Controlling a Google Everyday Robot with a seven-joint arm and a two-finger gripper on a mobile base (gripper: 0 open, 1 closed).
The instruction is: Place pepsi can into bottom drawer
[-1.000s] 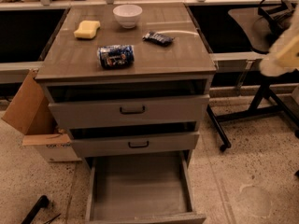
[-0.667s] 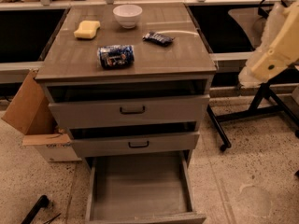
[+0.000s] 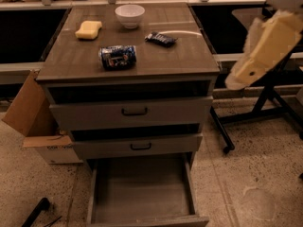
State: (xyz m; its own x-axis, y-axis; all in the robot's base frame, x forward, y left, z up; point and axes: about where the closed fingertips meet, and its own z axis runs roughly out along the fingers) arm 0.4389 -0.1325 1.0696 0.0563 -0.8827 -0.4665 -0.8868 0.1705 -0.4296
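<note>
The pepsi can (image 3: 117, 57) lies on its side on the cabinet top (image 3: 180, 56), left of centre. The bottom drawer (image 3: 142, 193) is pulled out and shows a plain grey floor with nothing in it. My cream-coloured arm (image 3: 267, 44) comes in from the upper right, beside the cabinet's right edge. My gripper (image 3: 235, 79) is at its lower end, well above the height of the cabinet top and well to the right of the can, touching nothing.
A white bowl (image 3: 129, 15), a yellow sponge (image 3: 88, 29) and a dark snack packet (image 3: 161, 39) sit on the cabinet top. The two upper drawers (image 3: 132, 112) are slightly ajar. A cardboard box (image 3: 33, 122) stands at the left and a black stand (image 3: 265, 108) at the right.
My arm has swung down and to the left, from the right edge toward the cabinet's right side. The can and the drawers have not moved.
</note>
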